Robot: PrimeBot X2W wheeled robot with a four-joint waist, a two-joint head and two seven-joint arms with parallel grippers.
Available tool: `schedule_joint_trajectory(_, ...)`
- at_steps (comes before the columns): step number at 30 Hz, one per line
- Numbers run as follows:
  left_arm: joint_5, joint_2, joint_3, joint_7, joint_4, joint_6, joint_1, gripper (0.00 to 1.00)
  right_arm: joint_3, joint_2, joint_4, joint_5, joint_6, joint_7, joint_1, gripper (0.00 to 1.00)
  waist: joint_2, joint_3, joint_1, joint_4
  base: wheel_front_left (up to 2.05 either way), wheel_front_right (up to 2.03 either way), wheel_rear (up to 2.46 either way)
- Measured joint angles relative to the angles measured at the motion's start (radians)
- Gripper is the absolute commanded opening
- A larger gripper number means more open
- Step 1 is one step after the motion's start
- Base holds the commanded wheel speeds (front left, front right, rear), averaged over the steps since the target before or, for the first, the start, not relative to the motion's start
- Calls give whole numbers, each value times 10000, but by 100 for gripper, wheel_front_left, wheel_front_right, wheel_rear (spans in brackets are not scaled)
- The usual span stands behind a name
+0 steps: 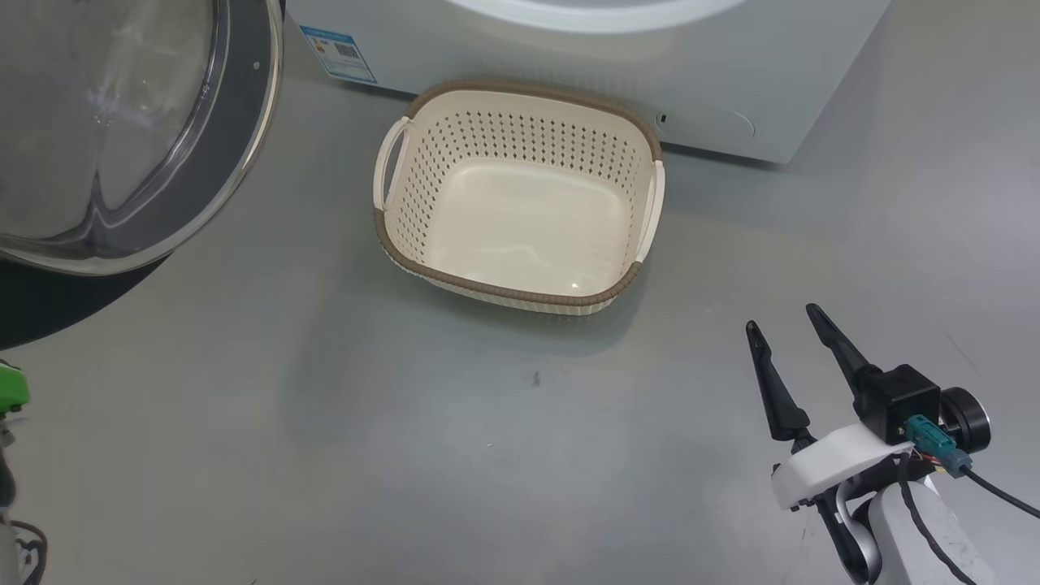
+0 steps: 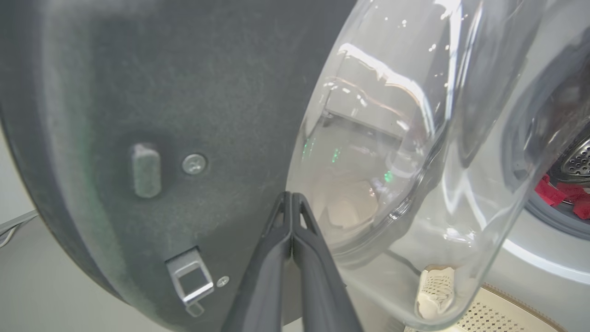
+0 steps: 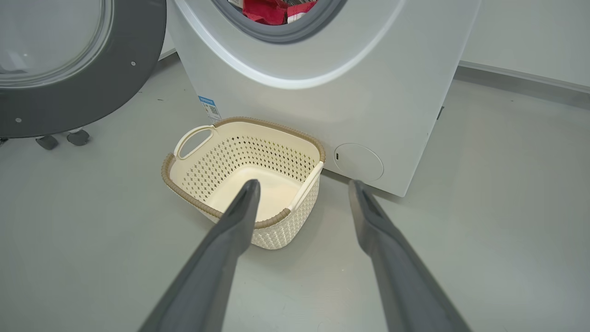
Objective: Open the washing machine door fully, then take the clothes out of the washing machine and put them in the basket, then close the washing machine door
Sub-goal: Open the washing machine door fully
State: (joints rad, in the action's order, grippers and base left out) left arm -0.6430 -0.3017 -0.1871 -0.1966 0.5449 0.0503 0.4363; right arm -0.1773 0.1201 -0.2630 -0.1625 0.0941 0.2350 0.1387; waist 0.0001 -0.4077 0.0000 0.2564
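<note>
Fig. Door (image 1: pixel 244 146) open at left; red clothes (image 3: pixel 269 10) lie inside washing machine (image 3: pixel 368 83), basket (image 1: pixel 520 292) empty in front. Fabric likely soft, light — pinch a bunched fold. L gripper (image 2: pixel 292 198): fingers pressed together, nothing held; R gripper (image 1: pixel 784 317) — spread wide, empty.

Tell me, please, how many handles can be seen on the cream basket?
2. In the head view, the left handle sits on the left side of the basket, and the right handle sits on the opposite side. None seems hidden.
</note>
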Motion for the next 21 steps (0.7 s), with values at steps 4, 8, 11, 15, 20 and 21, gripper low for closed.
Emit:
schedule_joint_trajectory(4,217,35,316,-117,25,94,-34,0,-2,-125,-180,-138,0,15,6,100,0,341,0,-44,0,0,0)
schedule_joint_trajectory(8,497,113,612,-207,6,186,-211,0,0,-244,-347,-245,2,84,4,100,0,742,0,-121,0,0,0)
schedule_joint_trajectory(11,627,249,890,-236,-44,303,-492,0,29,-290,-416,-347,2,86,-3,100,0,1068,0,-202,0,0,0)
schedule_joint_trajectory(15,731,431,1181,-286,-161,399,-907,0,50,-368,-516,-408,2,98,-46,100,0,1517,0,-352,0,0,0)
schedule_joint_trajectory(20,777,585,1333,-345,-441,489,-1457,0,4,-472,-577,-500,4,98,-159,100,0,2034,0,-651,0,0,0)
schedule_joint_trajectory(21,807,637,1404,-349,-499,506,-1560,0,4,-479,-581,-500,4,98,-211,100,0,2122,0,-729,0,0,0)
